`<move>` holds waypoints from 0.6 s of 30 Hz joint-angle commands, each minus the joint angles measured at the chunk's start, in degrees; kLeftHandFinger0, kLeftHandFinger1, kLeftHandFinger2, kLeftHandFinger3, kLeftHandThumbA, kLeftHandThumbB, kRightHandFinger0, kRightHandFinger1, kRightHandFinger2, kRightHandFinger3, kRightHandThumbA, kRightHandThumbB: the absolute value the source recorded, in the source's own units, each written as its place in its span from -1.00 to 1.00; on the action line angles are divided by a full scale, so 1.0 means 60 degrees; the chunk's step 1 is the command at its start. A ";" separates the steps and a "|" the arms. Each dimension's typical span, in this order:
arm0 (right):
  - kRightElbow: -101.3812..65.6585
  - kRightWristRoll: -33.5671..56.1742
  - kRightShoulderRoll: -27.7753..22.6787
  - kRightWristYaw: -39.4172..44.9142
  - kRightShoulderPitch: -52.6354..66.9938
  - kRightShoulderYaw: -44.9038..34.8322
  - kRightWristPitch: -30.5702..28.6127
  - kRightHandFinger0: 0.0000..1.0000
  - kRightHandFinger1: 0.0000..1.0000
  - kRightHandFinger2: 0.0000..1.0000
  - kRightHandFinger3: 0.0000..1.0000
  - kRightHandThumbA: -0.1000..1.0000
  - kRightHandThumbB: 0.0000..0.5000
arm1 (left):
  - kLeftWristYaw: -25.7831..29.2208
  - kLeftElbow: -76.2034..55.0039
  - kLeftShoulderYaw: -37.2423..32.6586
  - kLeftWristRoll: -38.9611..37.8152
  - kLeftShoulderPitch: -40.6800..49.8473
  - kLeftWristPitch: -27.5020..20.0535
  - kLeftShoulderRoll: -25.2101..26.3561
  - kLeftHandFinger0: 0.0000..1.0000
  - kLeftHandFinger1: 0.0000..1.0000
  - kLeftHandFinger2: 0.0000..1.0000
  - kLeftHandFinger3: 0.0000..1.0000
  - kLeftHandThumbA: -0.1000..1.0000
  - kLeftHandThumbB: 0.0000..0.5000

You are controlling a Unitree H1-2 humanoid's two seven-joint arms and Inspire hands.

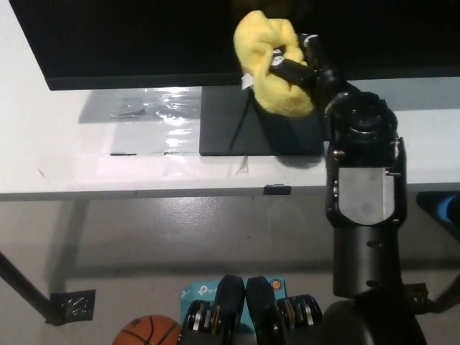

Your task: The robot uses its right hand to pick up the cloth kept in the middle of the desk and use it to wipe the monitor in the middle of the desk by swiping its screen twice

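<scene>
While right hand (302, 68) grips yellow cloth (273, 65) against monitor (144, 36), white desk (72, 158) spans grey floor (180, 237).

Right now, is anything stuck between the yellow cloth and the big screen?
Nothing visible is. The robot hand holds the yellow cloth right up at the lower edge of the screen, and no other thing shows between them.

Orange basketball (147, 330) and teal box (198, 293) on the grey floor (180, 237) below the desk.
</scene>
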 commanded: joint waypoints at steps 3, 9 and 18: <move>-0.0165 -0.0147 -0.0294 -0.0027 -0.0391 -0.0704 -0.0035 -1.00 -1.00 -0.49 -0.63 -1.00 -0.54 | 0.0059 -0.0200 0.0149 0.0036 0.0266 -0.0069 0.0045 0.08 0.11 0.40 0.85 -0.66 -1.00; 0.0286 0.0443 -0.1201 -0.0187 -0.0744 -0.1752 -0.0035 -1.00 -1.00 -0.19 -0.49 -1.00 -0.88 | 0.0078 -0.0382 0.0274 -0.0052 0.0363 -0.0023 0.0041 0.10 0.12 0.42 0.85 -0.68 -1.00; 0.0255 0.0286 -0.2227 0.0027 -0.0861 -0.3036 -0.0035 -1.00 -1.00 -0.26 -0.63 -1.00 -0.85 | 0.0084 -0.0328 0.0368 -0.0067 0.0531 -0.0089 -0.0011 0.11 0.15 0.42 0.85 -0.59 -0.97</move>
